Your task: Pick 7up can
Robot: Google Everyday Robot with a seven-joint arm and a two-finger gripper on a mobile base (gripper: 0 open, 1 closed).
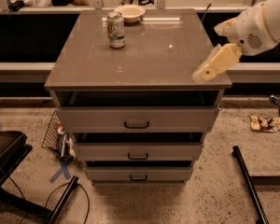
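The 7up can (115, 30) stands upright on the grey-brown top of the drawer cabinet (144, 55), toward its far left. It has a pale green and white label and a silver rim. My gripper (206, 72) comes in from the right on a white arm and hangs over the cabinet's front right corner, far to the right of the can and apart from it.
A shallow cream bowl (129, 13) sits just behind and to the right of the can. The cabinet has three drawers with dark handles (136, 124). A wire basket (55, 136) and cables lie on the floor at left, a black bar (249, 183) at right.
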